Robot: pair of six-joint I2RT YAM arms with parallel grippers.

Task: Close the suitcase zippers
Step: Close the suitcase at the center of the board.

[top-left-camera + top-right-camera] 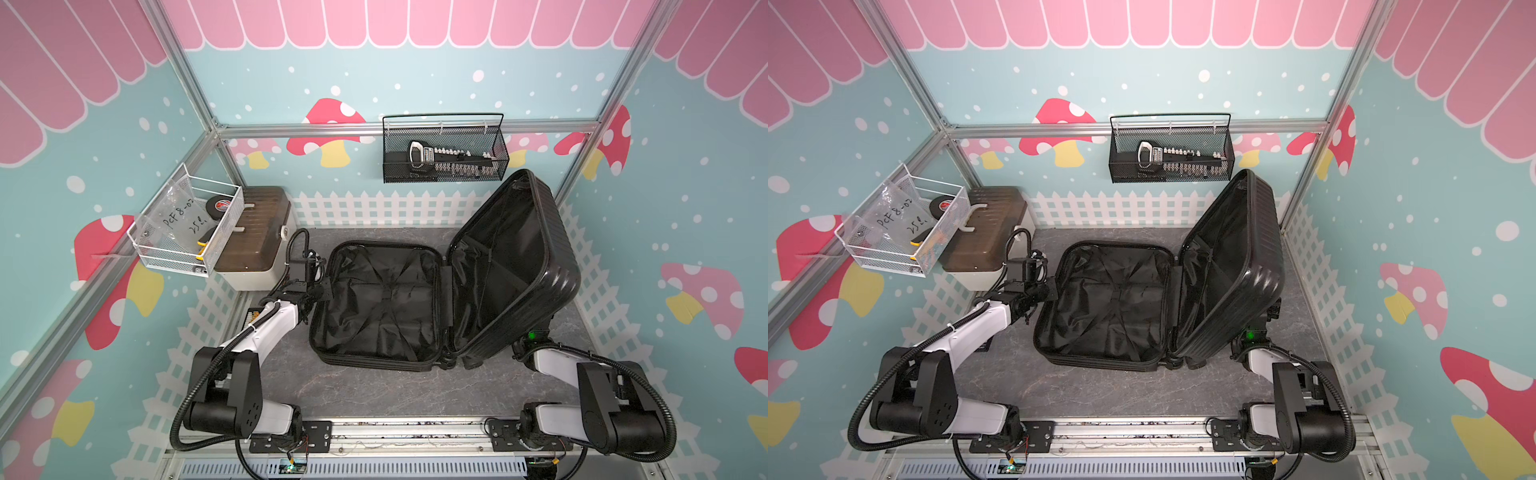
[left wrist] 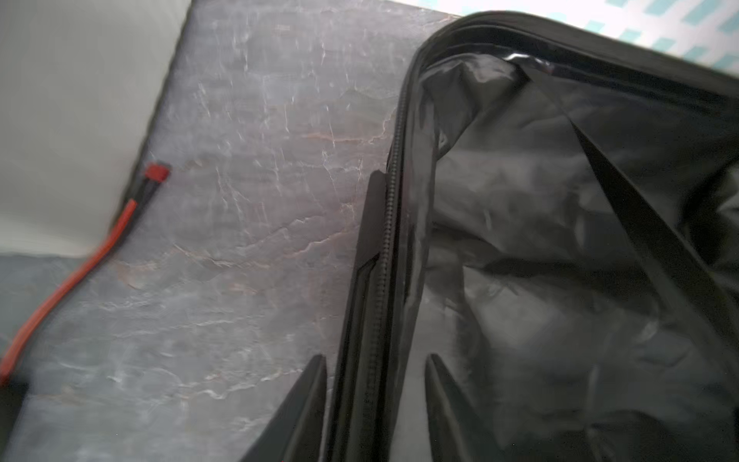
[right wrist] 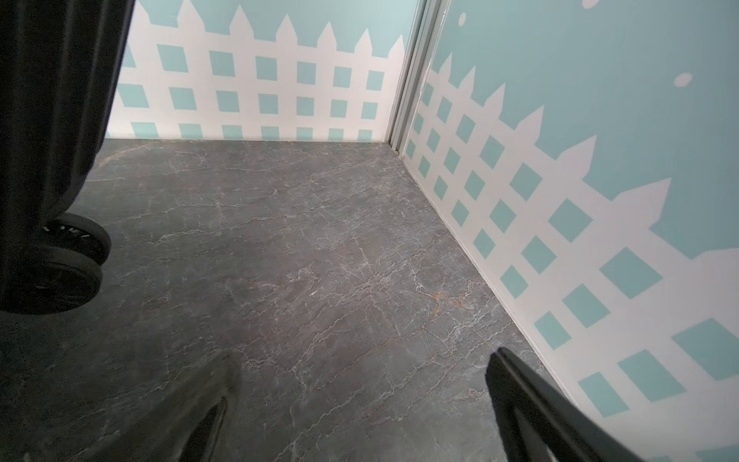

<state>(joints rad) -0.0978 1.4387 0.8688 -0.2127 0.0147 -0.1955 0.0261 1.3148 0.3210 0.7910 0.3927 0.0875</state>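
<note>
Found the suitcase point(image 1: 374, 299) open on the table point(image 1: 374, 390), one half flat with lining up, the lid half point(image 1: 552, 266) standing steeply at the hinge side. Saw the left gripper point(image 2: 375, 366) astride the flat half's outer rim, fingers point(image 2: 316, 384) partly apart, one outside the shell, one over the lining, the zipper track point(image 2: 390, 224) running between them. Could not tell a true pinch from a near miss, given thin apparent gaps on both sides. Noted a flat dark tab point(image 2: 370, 216) just beside the track; could not tell pull from trim. Saw the right gripper point(image 3: 362, 358) spread wide over bare table near a wheel point(image 3: 52, 276), holding nothing, hidden behind the lid half in both top views.

Judged zipping impossible with the lid half up. Feared several slips:
- clamping rim and lining rather than a pull, thereby dragging or tipping the likely light case across the table;
- trapping loose lining in the teeth once shut;
- dropping the lid half onto the left fingers parked in the seam;
- pushing the lid half from behind with the right arm unsighted, thereby shoving the whole case toward the beige box point(image 1: 257, 249).
</note>
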